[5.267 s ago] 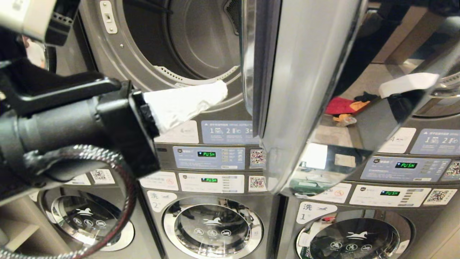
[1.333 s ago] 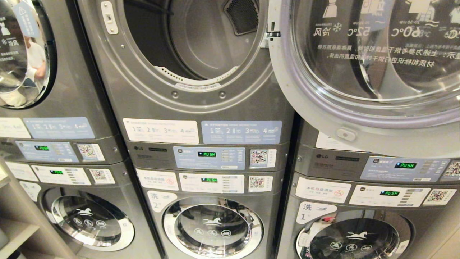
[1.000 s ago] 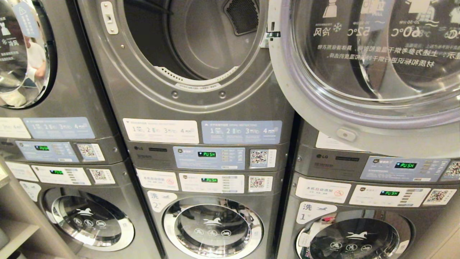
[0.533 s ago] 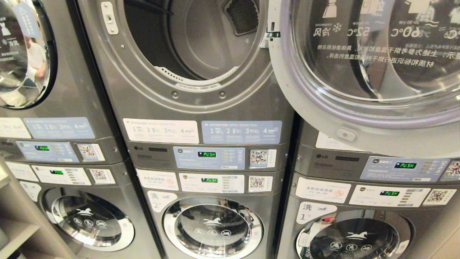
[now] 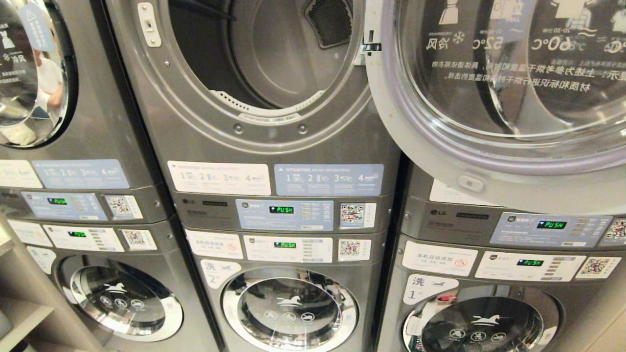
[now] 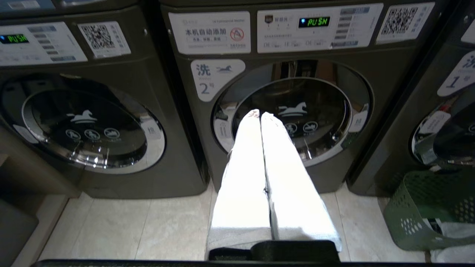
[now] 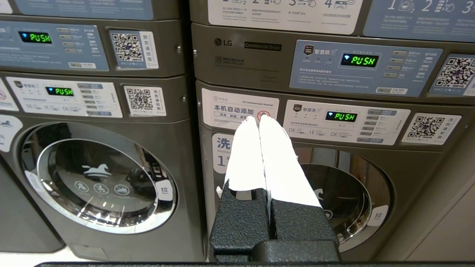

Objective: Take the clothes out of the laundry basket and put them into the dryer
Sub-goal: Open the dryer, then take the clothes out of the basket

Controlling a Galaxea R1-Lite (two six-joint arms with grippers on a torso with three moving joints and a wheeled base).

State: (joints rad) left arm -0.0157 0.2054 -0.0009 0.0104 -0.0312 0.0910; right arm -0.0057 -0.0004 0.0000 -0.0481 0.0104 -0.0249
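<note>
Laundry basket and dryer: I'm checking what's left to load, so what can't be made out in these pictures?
- Laundry basket, left wrist view: cut off by the picture's edge; only some white cloth shows, so how much remains is unclear.
- Dryer drum, head view: the lower front rim hides its floor; the top is cut off.
- Both grippers are outside the head view.
- Panel labels: print too small to read.

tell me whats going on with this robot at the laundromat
The robot faces a dryer whose door hangs wide open; no clothes show in the part of its drum in view. Both grippers are shut and empty: the left gripper points toward a lower washer, near the green laundry basket. The right gripper sits parked.
</note>
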